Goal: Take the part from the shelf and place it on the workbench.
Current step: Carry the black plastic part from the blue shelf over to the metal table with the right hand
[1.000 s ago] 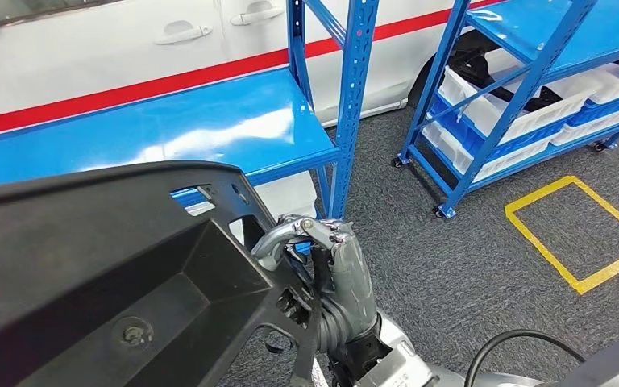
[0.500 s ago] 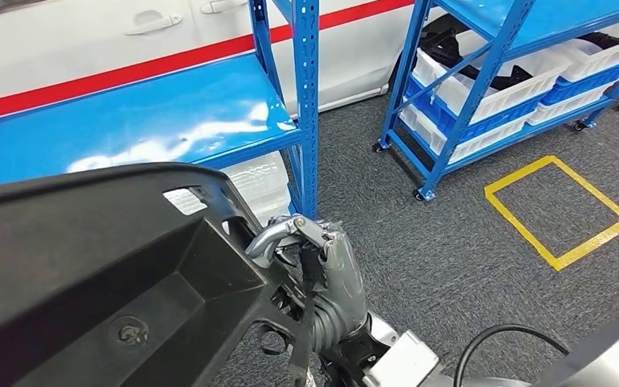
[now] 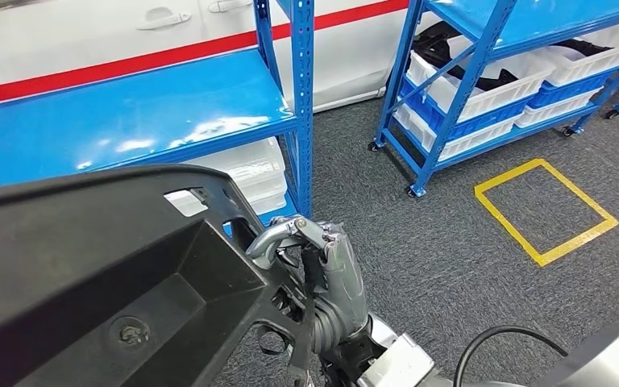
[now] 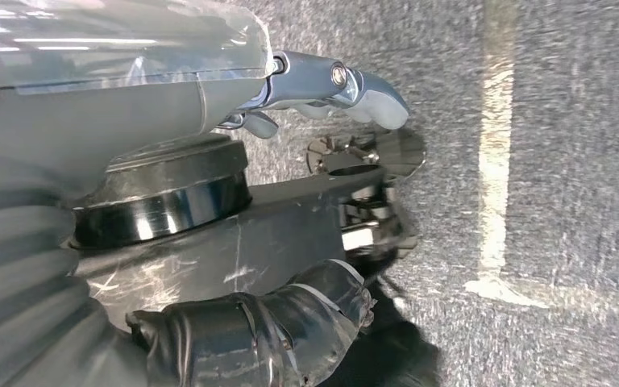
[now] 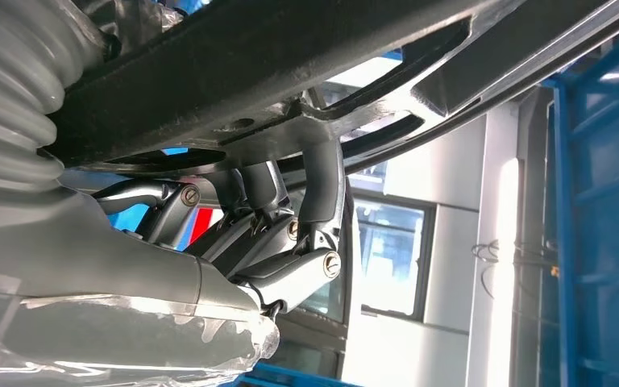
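The part (image 3: 105,274), one large black moulded plastic piece with cut-outs along its edge, is seen low in the head view, in front of the nearer shelf rack (image 3: 300,97) and overlapping that rack's blue shelf board. It is carried by two hands. The right hand (image 3: 322,266) is seen at the part's right edge, with its fingers (image 3: 278,238) hooked over the rim and its thumb beneath. In the right wrist view the same hand (image 5: 258,250) is shown from below, its grey fingers (image 5: 322,177) reaching up into an opening of the part (image 5: 290,56); this grip from underneath is hidden in the head view. In the left wrist view the left hand (image 4: 209,201) is shown gripping a black section of the part (image 4: 290,234), a taped dark thumb curled below it and grey fingers (image 4: 330,85) above, over grey carpet with a pale line.

Three blue shelf racks are counted: the nearer one, a second rack (image 3: 483,72) to its right, loaded with several white bins (image 3: 483,93), and a third partly cut off at the right edge. One yellow taped square (image 3: 544,210) is marked on the carpet beside the second rack. A white car body with a red stripe (image 3: 129,64) is seen behind the nearer rack.
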Robot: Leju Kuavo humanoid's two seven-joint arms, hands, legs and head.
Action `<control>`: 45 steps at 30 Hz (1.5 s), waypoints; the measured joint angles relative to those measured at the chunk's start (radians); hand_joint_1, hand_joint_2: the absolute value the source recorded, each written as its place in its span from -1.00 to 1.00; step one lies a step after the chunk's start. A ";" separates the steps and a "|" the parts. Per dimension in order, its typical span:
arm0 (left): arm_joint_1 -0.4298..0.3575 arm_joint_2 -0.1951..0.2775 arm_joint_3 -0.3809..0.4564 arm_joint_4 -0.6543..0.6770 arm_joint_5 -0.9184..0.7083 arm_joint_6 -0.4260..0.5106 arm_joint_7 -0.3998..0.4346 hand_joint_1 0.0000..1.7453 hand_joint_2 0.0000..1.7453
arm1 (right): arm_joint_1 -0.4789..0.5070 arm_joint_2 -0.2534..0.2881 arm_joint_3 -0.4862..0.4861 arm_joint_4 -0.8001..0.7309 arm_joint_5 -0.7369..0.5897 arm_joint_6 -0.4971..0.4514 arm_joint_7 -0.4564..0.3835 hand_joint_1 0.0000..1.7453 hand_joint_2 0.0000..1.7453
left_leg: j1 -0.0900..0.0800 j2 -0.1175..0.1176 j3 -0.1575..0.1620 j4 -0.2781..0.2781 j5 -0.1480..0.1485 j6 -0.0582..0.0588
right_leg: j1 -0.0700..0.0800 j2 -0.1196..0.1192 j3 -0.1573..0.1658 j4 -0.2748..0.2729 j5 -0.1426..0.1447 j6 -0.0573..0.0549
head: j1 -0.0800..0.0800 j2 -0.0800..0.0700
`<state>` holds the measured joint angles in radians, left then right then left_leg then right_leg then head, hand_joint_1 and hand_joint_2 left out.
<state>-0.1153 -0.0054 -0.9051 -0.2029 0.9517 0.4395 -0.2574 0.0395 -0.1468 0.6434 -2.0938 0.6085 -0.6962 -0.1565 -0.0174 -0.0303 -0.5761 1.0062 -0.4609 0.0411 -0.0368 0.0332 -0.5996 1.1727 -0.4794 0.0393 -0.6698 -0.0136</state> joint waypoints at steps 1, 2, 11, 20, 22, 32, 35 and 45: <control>-0.001 0.000 0.000 0.000 0.000 0.000 0.000 -1.00 1.00 | 0.001 0.000 0.000 -0.001 0.000 0.000 0.000 1.00 1.00 | 0.001 -0.008 -0.018 0.021 -0.001 -0.005 | -0.002 0.015 0.032 -0.050 -0.025 -0.002 | 0.001 0.000; -0.002 0.001 -0.001 0.000 -0.001 0.000 0.000 -1.00 1.00 | 0.003 0.000 0.000 -0.001 0.000 0.000 0.000 1.00 1.00 | 0.000 -0.017 -0.032 0.037 -0.001 -0.010 | -0.001 0.024 0.050 -0.079 -0.050 -0.008 | 0.001 0.000; 0.005 0.002 -0.011 0.000 -0.006 -0.002 0.011 -1.00 1.00 | 0.015 0.014 -0.002 -0.003 -0.002 0.000 -0.013 1.00 1.00 | 0.017 0.021 -0.150 0.312 -0.136 -0.046 | 0.008 -0.063 0.024 -0.091 -0.036 -0.057 | 0.002 0.000; 0.007 0.007 -0.015 0.000 -0.009 -0.005 0.018 -1.00 1.00 | 0.018 0.024 -0.005 -0.002 -0.004 0.000 -0.016 1.00 1.00 | -0.014 0.071 0.032 0.004 -0.028 0.000 | 0.009 -0.130 0.038 -0.110 -0.027 -0.031 | 0.002 0.000; 0.008 0.009 -0.016 0.000 -0.006 -0.009 0.020 -1.00 1.00 | 0.017 0.025 -0.006 -0.002 -0.012 0.000 -0.019 1.00 1.00 | -0.005 0.054 0.047 -0.026 -0.012 0.008 | 0.011 -0.094 0.021 -0.065 -0.059 -0.027 | 0.003 0.000; 0.005 0.014 -0.016 0.000 0.009 -0.032 0.027 -1.00 1.00 | 0.022 0.033 -0.008 0.018 -0.137 0.000 -0.109 1.00 1.00 | 0.013 -0.059 0.012 0.040 -0.036 -0.017 | -0.009 0.037 -0.002 -0.074 -0.011 -0.005 | 0.002 0.000; 0.009 0.017 -0.017 0.000 0.006 -0.032 0.016 -1.00 1.00 | 0.030 0.039 -0.012 0.013 -0.112 0.000 -0.098 1.00 1.00 | 0.018 -0.079 -0.012 0.050 -0.035 -0.034 | -0.007 0.027 -0.003 -0.081 -0.018 -0.023 | 0.003 0.000; -0.008 0.010 -0.037 0.001 -0.042 -0.086 -0.018 -1.00 1.00 | 0.051 0.044 -0.021 -0.035 -0.012 0.000 -0.025 1.00 1.00 | 0.025 0.047 -0.083 0.151 -0.028 -0.054 | -0.005 -0.085 0.028 -0.103 -0.026 -0.037 | -0.008 -0.001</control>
<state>-0.1235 0.0041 -0.9422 -0.2022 0.9098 0.3531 -0.2751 0.0907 -0.1024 0.6219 -2.1291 0.5967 -0.6962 -0.1811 0.0073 0.0163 -0.6586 1.1572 -0.4887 -0.0126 -0.0420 -0.0515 -0.5720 1.0697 -0.5050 0.0025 -0.6783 -0.0145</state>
